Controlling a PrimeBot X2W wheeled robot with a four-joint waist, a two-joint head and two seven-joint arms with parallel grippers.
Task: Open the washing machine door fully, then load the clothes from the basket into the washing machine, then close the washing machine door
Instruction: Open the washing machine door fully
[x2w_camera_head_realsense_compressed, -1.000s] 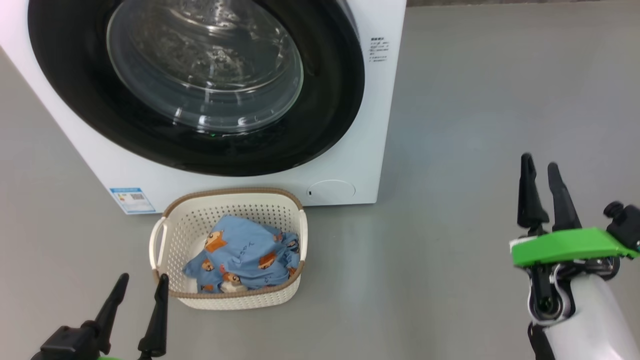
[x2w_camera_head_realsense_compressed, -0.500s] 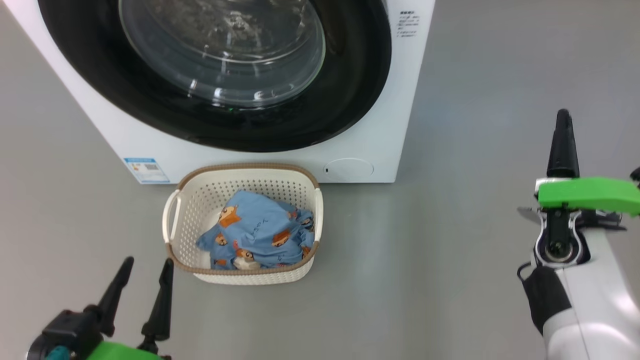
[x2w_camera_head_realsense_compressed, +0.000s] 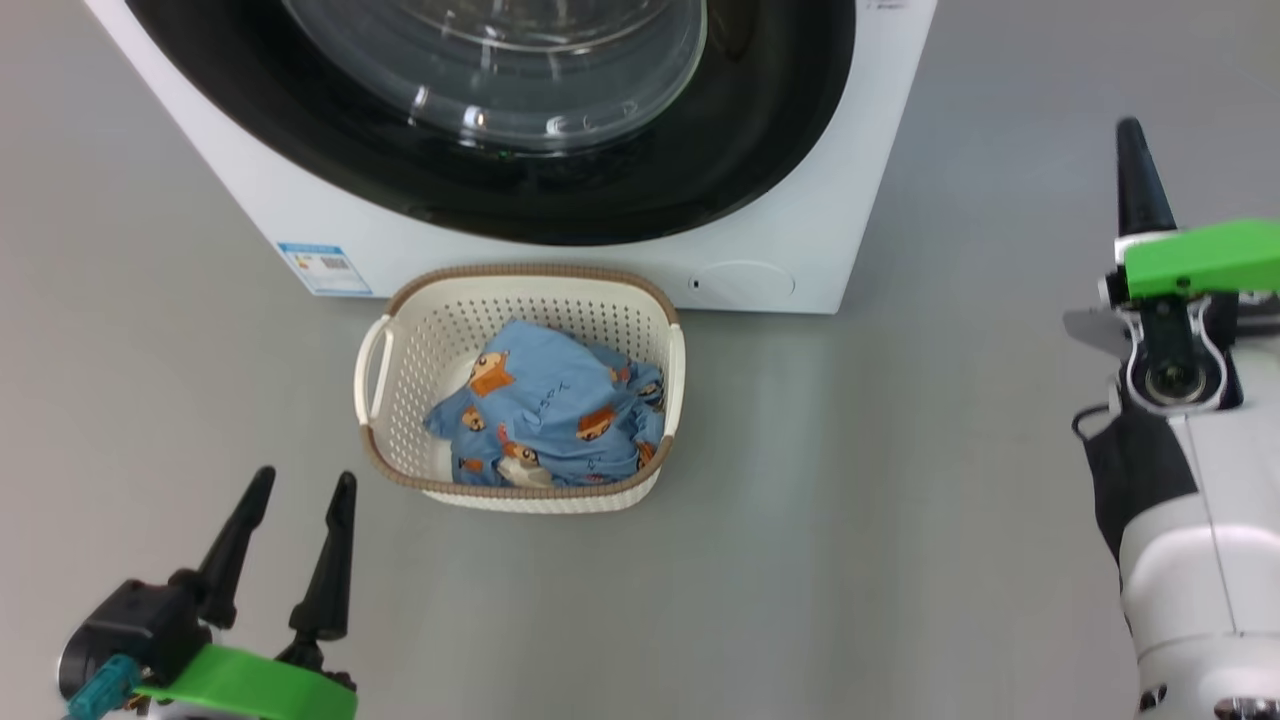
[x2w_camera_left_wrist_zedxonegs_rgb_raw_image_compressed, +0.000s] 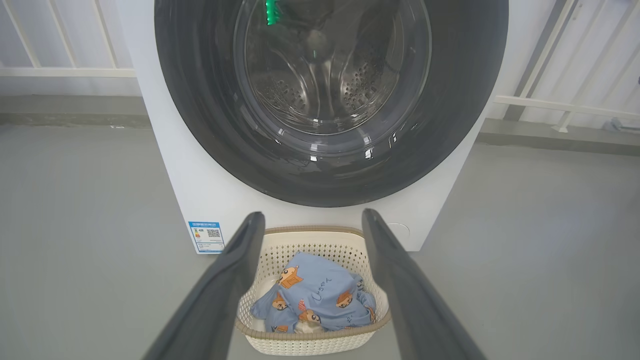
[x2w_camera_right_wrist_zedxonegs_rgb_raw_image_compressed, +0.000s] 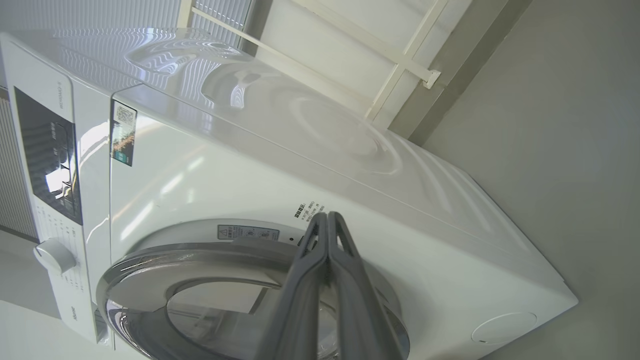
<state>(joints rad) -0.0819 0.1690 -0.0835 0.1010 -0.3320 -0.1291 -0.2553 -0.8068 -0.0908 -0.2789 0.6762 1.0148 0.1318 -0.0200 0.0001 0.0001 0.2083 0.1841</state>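
The washing machine door (x2w_camera_head_realsense_compressed: 520, 90) was slightly ajar, just off the front of the washing machine (x2w_camera_head_realsense_compressed: 840, 200), with its black rim running close to the cabinet's edge at 3 o'clock in the head view. At 6 o'clock from the door, the basket (x2w_camera_head_realsense_compressed: 520, 272) stood on the floor (x2w_camera_head_realsense_compressed: 900, 500), its far rim just in front of the machine's base, between the blue label (x2w_camera_head_realsense_compressed: 323, 268) and the round flap (x2w_camera_head_realsense_compressed: 745, 283). The clothes (x2w_camera_head_realsense_compressed: 550, 420) lay bunched inside it, below the rim. Bare floor spread wide from the basket toward 3 o'clock and 6 o'clock. The left gripper (x2w_camera_head_realsense_compressed: 303, 478) hovered at 7 o'clock from the basket, near it but apart, its jaws spread wide and holding nothing. The right gripper (x2w_camera_head_realsense_compressed: 1130, 128) was well off at 3 o'clock, beyond the machine's corner, its jaws pressed together with nothing between them; the right wrist view did not show whether the tips touched the front panel. A second earlier those jaws had been apart, and the head camera has since shifted; the left jaws were unchanged.
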